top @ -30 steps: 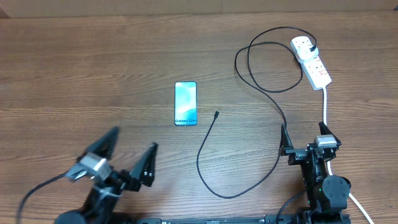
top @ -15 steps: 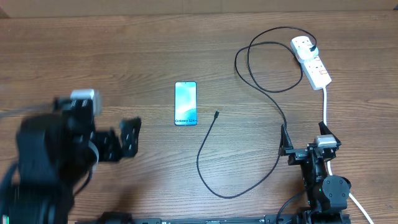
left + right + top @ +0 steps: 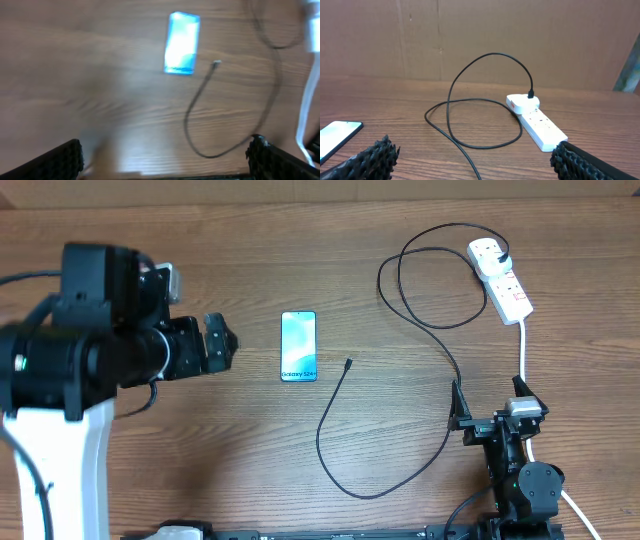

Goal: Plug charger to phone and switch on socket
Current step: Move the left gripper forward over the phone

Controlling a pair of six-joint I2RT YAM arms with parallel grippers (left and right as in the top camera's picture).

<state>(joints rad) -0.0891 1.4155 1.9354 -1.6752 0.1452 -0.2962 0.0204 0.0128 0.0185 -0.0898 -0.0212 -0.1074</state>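
Note:
The phone (image 3: 299,346) lies flat mid-table, light blue screen up; it also shows in the left wrist view (image 3: 182,43) and at the left edge of the right wrist view (image 3: 335,136). The charger's black cable (image 3: 330,430) runs from its small connector tip (image 3: 348,363), just right of the phone, in loops to a white charger plugged into the white socket strip (image 3: 500,278). The strip also shows in the right wrist view (image 3: 536,121). My left gripper (image 3: 216,343) is open, raised left of the phone. My right gripper (image 3: 490,405) is open near the front right, empty.
The strip's thick white cord (image 3: 523,355) runs down toward my right arm base. A brown cardboard wall (image 3: 480,35) stands behind the table's far edge.
My left arm has risen from the front left and swung up toward the phone, now hovering to its left. The right arm, phone and cable have not moved.

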